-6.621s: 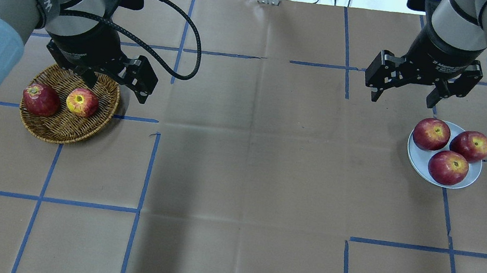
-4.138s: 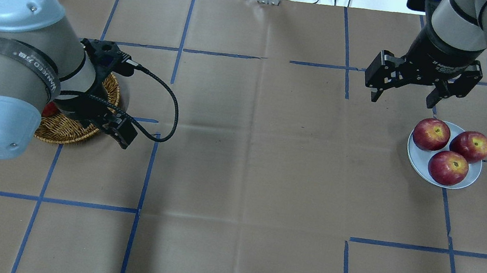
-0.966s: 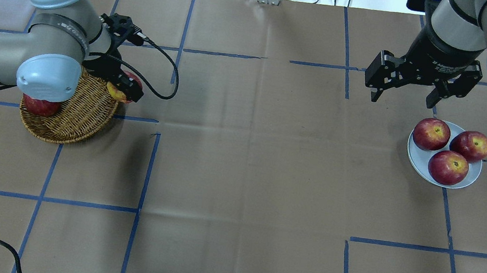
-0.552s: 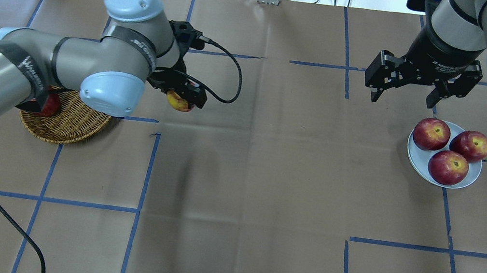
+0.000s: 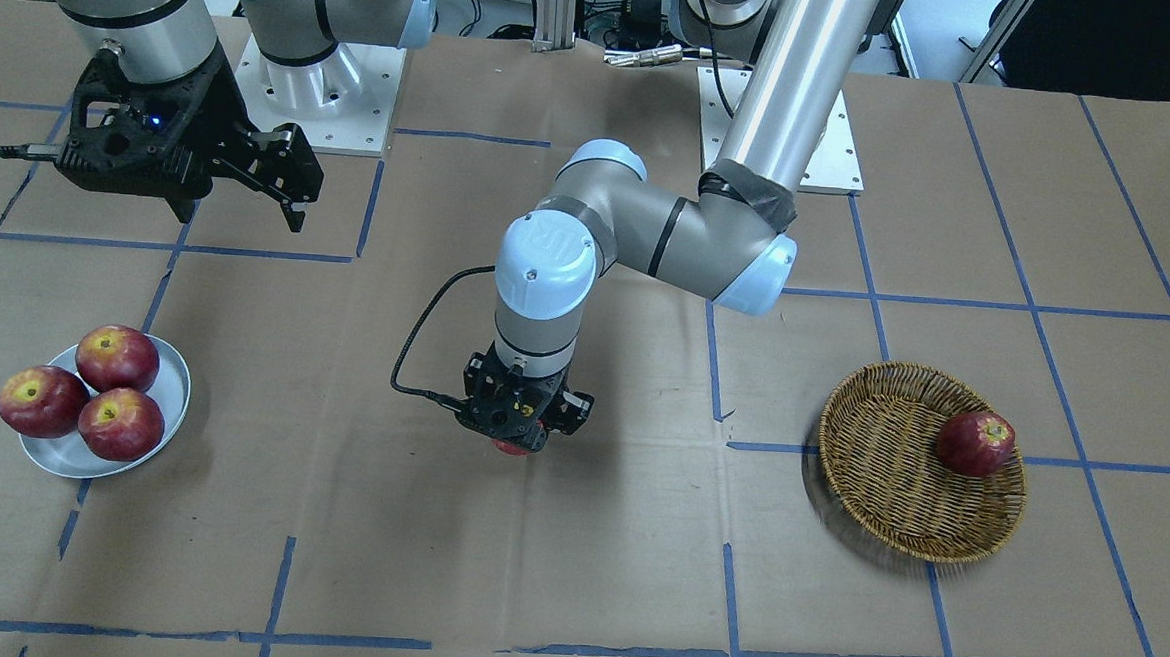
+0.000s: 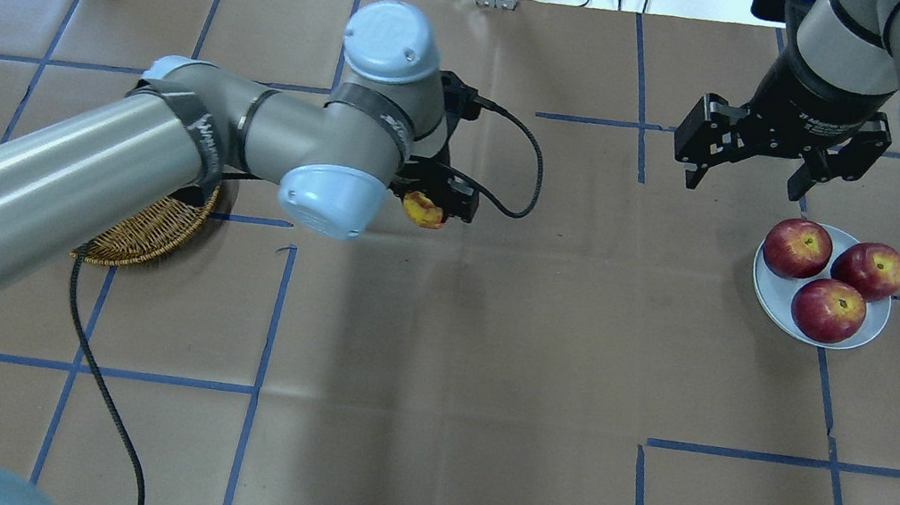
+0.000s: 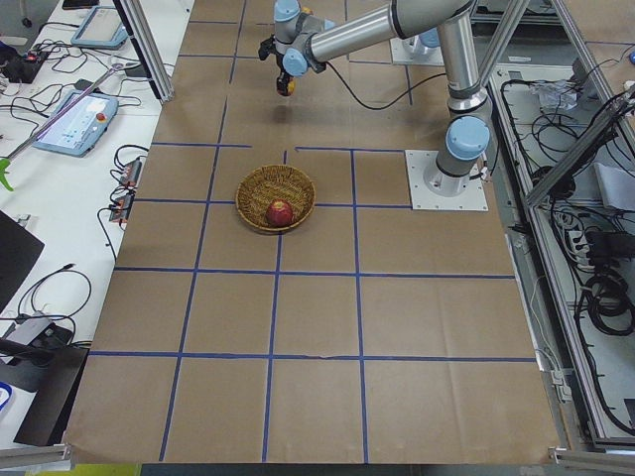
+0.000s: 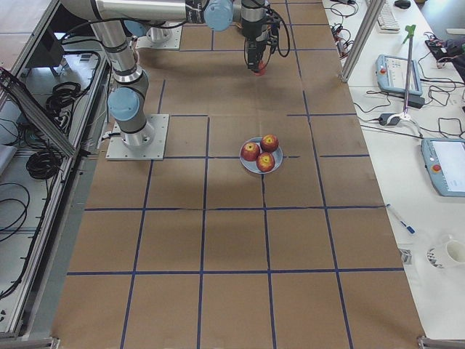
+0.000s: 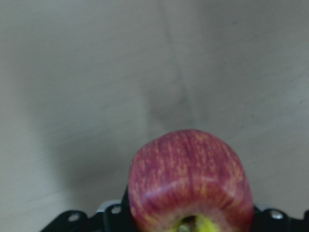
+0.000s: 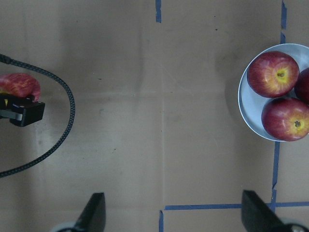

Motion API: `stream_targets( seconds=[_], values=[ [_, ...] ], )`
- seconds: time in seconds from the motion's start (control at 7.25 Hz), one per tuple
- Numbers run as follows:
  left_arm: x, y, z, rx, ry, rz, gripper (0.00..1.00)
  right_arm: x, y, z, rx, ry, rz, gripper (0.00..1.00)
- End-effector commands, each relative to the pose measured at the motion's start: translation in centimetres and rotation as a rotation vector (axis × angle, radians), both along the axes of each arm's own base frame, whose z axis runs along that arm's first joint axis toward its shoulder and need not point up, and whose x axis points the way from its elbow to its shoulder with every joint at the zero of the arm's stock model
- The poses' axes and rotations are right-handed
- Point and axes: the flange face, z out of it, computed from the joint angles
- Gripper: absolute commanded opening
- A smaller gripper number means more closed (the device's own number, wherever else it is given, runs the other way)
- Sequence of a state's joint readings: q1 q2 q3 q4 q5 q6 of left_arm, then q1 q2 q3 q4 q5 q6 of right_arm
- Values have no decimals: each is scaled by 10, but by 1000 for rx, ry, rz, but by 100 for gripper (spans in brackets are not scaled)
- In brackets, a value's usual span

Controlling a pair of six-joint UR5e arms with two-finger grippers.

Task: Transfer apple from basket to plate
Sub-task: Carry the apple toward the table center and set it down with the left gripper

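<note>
My left gripper [image 6: 426, 207] is shut on the pinkish-red streaky apple [image 6: 423, 211] and holds it above the bare table middle, well right of the wicker basket [image 6: 145, 236]. The apple fills the lower left wrist view [image 9: 190, 179] and shows under the gripper in the front view [image 5: 512, 448]. The silvery plate [image 6: 776, 289] at the right holds three darker red apples. My right gripper [image 6: 742, 188] is open and empty, hovering just behind the plate. In the right wrist view the plate [image 10: 245, 104] is at the right edge and the held apple [image 10: 18, 86] at the left edge.
One dark red apple [image 5: 976, 442] lies in the basket [image 5: 887, 485]. My left arm [image 6: 159, 152] stretches over the basket and hides most of it from overhead. Its cable [image 6: 518, 164] loops beside the wrist. Brown paper with blue tape lines covers the table.
My left gripper lifted the streaky apple out of the basket and carried it right, to the table's middle. The right arm has not moved.
</note>
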State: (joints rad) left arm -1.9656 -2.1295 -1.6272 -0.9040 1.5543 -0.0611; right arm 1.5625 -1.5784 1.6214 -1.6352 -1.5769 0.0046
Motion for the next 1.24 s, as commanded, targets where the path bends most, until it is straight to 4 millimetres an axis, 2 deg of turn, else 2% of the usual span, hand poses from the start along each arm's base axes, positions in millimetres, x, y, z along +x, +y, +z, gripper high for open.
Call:
stream_targets(
  seconds=[0.0,0.28,0.69,0.83,1.1],
  values=[
    [-10,1,-13,8,-13,-16,45,0,0,0,0,0,-1,100],
    [-7,2,-22,14,-36,-15,69,0,0,0,0,-2,1,100],
    [-8,-1,-16,3,-32,-15,92,0,0,0,0,-2,1,100],
    [-8,-2,-8,-10,-27,-15,98,0,0,0,0,0,-1,100],
    [-6,-7,19,-40,-16,-8,99,0,0,0,0,0,-1,100]
  ],
)
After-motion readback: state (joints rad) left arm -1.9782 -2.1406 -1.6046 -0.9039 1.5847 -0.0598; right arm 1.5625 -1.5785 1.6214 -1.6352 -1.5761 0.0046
